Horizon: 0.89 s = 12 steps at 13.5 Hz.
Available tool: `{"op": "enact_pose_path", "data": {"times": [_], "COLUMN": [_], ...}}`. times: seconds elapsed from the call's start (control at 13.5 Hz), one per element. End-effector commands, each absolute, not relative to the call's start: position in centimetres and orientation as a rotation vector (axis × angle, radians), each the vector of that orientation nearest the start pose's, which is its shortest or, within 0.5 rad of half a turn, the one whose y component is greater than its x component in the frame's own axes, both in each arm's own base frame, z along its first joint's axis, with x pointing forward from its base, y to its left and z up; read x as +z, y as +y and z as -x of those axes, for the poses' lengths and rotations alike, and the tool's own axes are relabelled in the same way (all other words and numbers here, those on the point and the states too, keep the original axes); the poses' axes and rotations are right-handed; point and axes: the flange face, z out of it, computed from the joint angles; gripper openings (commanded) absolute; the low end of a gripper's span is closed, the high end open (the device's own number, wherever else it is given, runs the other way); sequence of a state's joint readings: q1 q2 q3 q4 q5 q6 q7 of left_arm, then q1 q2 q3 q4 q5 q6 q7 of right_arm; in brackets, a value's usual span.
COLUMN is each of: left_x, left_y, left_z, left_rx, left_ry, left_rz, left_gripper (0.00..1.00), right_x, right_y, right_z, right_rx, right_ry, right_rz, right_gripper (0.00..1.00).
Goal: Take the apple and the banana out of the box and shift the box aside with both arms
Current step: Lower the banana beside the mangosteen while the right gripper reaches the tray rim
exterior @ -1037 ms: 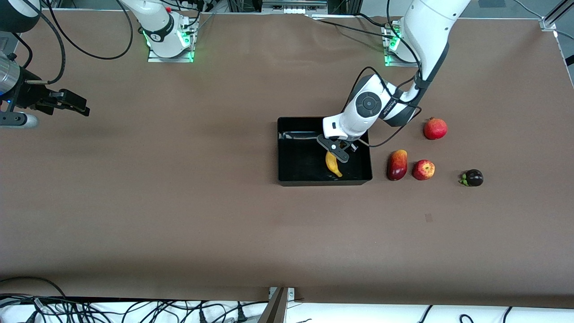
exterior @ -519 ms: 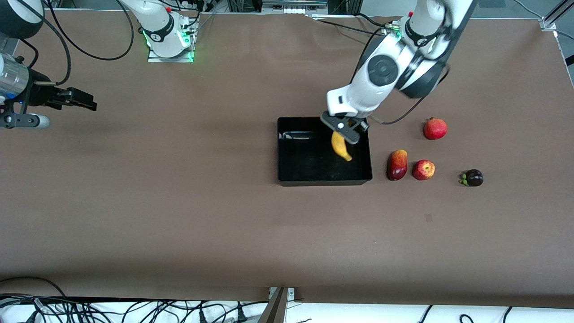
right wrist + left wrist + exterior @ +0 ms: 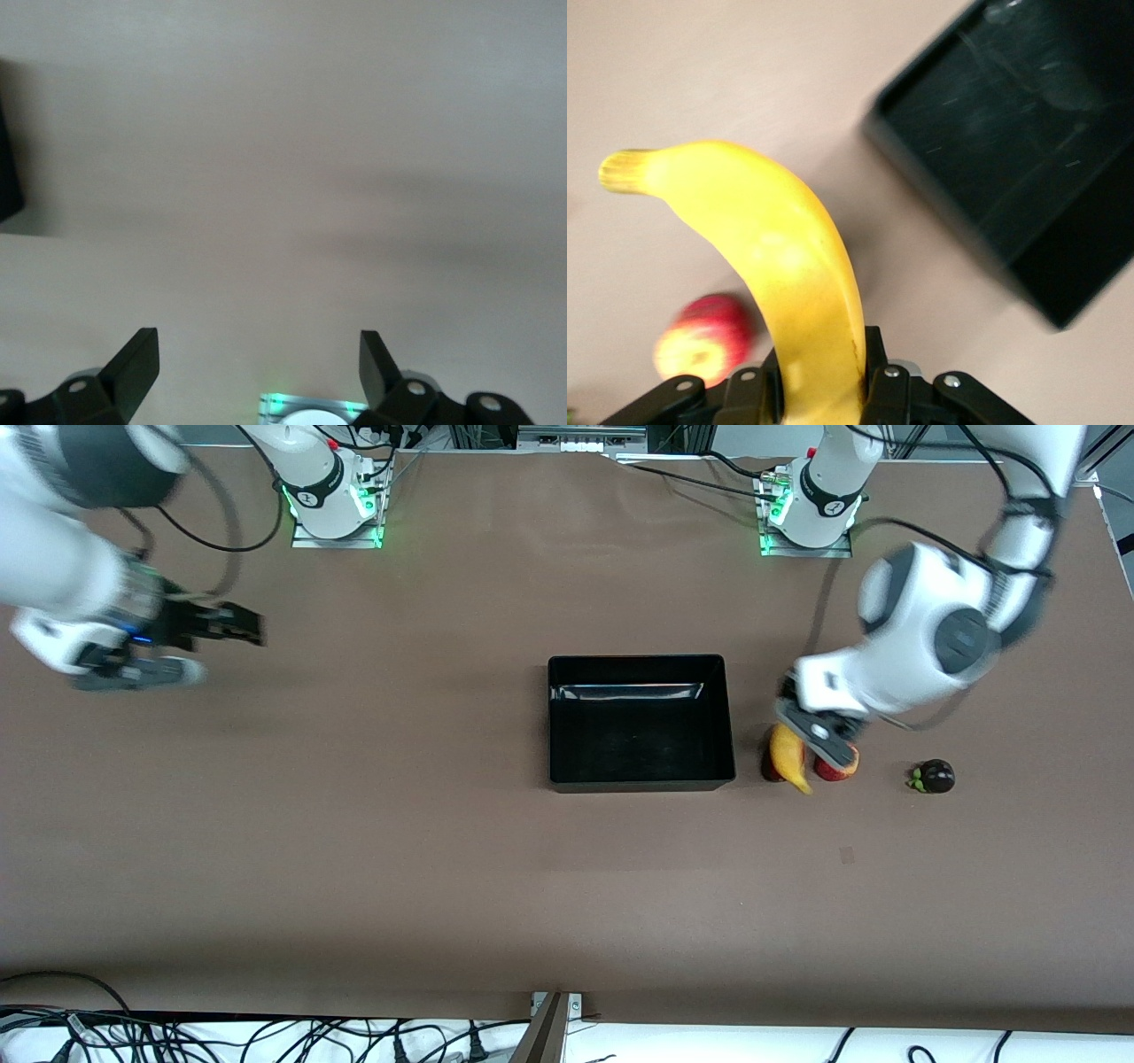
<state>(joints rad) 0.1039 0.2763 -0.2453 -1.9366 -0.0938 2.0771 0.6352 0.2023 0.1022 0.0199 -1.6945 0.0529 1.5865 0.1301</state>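
Left claw [image 3: 817, 737]: up in the air over the fruits beside the bin, toward the left arm's end of the table; fingers [image 3: 757, 390] clamped on the end of the banana away from the stem.
Curved yellow banana [image 3: 787, 755]: hangs from the left claw, free tip pointing down; in the front view it overlaps the fruits lying below it.
Small round red apple with yellow patches [image 3: 842, 763]: on the brown table [image 3: 354, 850], partly covered by the left claw in the front view; visible under the banana in the left wrist view [image 3: 702, 339].
Glossy black rectangular plastic bin [image 3: 640, 722]: on the table near its middle, low-walled, with nothing inside; the left wrist view shows two corners [image 3: 1010, 159].
Dark purple round fruit with a green calyx [image 3: 934, 777]: on the table, beside the apple, nearer the left arm's end.
Right claw [image 3: 232, 627]: over bare table toward the right arm's end, well apart from the bin; fingers [image 3: 133, 367] spread wide, holding nothing.
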Motion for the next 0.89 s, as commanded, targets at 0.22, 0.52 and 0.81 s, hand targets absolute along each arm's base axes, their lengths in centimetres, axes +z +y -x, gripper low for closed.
{"op": "enact_pose_path", "data": {"times": [0.22, 0.52, 0.81], "left_x": [26.0, 20.2, 17.8], "left_y": [4.1, 6.4, 5.9], "left_z": [-64.8, -65.0, -65.1], "left_rx": [0.006, -0.032, -0.050], "left_ry": [1.256, 1.187, 1.169], "left_rz": [3.030, 3.046, 3.052], "left_gripper": [0.00, 0.00, 0.46], "right_x": [42.8, 32.7, 26.2], "right_y": [37.6, 46.2, 48.1], "right_z": [-54.1, -52.1, -51.8], "right_rx": [0.248, 0.144, 0.101], "right_ry": [0.113, 0.086, 0.060], "right_rz": [3.115, 3.087, 3.075], "right_gripper": [1.00, 1.00, 0.37]}}
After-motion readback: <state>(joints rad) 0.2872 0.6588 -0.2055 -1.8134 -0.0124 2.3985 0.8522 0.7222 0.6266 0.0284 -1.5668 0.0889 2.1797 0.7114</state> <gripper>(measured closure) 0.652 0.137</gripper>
